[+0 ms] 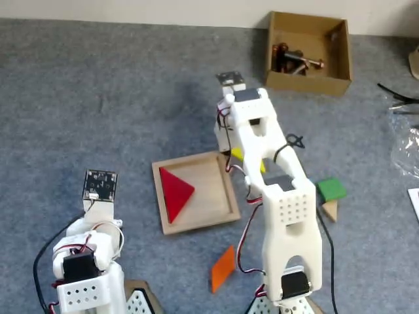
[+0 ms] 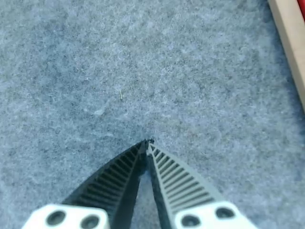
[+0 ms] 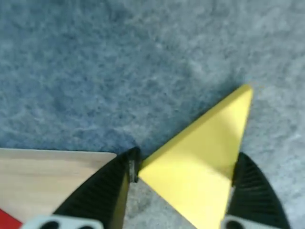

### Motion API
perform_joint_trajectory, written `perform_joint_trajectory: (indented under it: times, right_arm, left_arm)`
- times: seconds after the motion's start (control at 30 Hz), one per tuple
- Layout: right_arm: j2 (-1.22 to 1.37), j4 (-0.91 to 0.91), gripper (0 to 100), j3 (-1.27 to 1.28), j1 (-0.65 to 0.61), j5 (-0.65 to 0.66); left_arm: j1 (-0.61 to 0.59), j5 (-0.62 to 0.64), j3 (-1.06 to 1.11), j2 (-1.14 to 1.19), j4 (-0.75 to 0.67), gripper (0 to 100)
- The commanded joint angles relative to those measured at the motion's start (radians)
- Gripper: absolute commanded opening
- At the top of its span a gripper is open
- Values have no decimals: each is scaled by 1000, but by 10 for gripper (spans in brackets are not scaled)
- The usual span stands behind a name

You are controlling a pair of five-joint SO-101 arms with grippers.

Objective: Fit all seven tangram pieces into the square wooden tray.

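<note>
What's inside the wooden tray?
One red triangle lies at the left of the wooden tray; the rest is bare wood. The right arm, gripping a yellow triangle, covers its far right corner.

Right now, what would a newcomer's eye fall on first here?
The red triangle lying in the tray at the scene's middle stands out first. Next is the yellow triangle gripped by the right end effector, beside a tray corner. An orange piece lies loose outside the tray, nearer the camera.
</note>
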Motion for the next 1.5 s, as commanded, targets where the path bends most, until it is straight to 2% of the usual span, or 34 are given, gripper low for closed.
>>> perform_joint_trajectory:
  times: [0.0,0.47,0.6,0.7,1.37,1.47]
  right_arm:
    - [-5,12,197,-38,33,-8]
    - [-5,13,191,-42,101,5]
    - [-7,16,191,-36,108,149]
    - [-7,16,191,-36,108,193]
    - [-12,16,190,-38,102,196]
    - [-12,16,175,-36,102,253]
  left_arm:
    - [-18,2,19,-5,2,5]
    - [-18,2,19,-5,2,5]
    - [-18,2,19,-5,2,5]
    - [-18,2,19,-5,2,5]
    - [-18,2,19,-5,2,5]
    - [-18,2,19,-5,2,5]
